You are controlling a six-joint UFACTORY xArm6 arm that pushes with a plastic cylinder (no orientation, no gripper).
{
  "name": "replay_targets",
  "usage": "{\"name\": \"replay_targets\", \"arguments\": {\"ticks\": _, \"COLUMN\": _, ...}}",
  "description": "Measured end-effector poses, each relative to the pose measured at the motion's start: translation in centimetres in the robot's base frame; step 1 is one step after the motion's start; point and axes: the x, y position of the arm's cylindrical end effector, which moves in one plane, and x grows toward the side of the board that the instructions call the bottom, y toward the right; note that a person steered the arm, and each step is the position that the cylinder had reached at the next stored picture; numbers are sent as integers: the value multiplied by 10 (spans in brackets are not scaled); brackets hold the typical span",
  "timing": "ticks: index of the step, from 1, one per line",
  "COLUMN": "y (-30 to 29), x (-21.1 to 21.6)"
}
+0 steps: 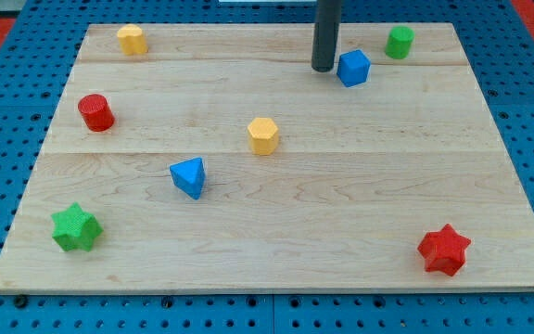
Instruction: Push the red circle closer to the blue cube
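The red circle (95, 112) is a short red cylinder near the board's left edge, in the upper half. The blue cube (353, 68) sits near the view's top, right of centre. My tip (323, 68) stands just left of the blue cube, close to it or touching it; I cannot tell which. The tip is far to the right of the red circle.
On the wooden board (341, 213) also lie a yellow cylinder-like block (132, 40) at top left, a green cylinder (399, 42) at top right, a yellow hexagon block (262, 135) in the middle, a blue triangle (189, 176), a green star (74, 228) and a red star (444, 249).
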Motion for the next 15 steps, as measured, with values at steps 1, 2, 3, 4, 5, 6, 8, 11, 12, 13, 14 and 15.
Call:
{"name": "replay_targets", "arguments": {"ticks": 1, "y": 43, "x": 5}}
{"name": "replay_targets", "arguments": {"ticks": 2, "y": 33, "x": 14}}
{"name": "replay_targets", "arguments": {"ticks": 3, "y": -35, "x": 38}}
{"name": "replay_targets", "arguments": {"ticks": 4, "y": -119, "x": 38}}
{"name": "replay_targets", "arguments": {"ticks": 5, "y": -229, "x": 37}}
{"name": "replay_targets", "arguments": {"ticks": 6, "y": -325, "x": 36}}
{"name": "replay_targets", "arguments": {"ticks": 8, "y": -375, "x": 77}}
{"name": "replay_targets", "arguments": {"ticks": 11, "y": -285, "x": 115}}
{"name": "replay_targets", "arguments": {"ticks": 12, "y": -251, "x": 129}}
{"name": "replay_targets", "arguments": {"ticks": 13, "y": -221, "x": 88}}
{"name": "replay_targets", "arguments": {"ticks": 14, "y": -165, "x": 64}}
{"name": "replay_targets", "arguments": {"ticks": 15, "y": -115, "x": 42}}
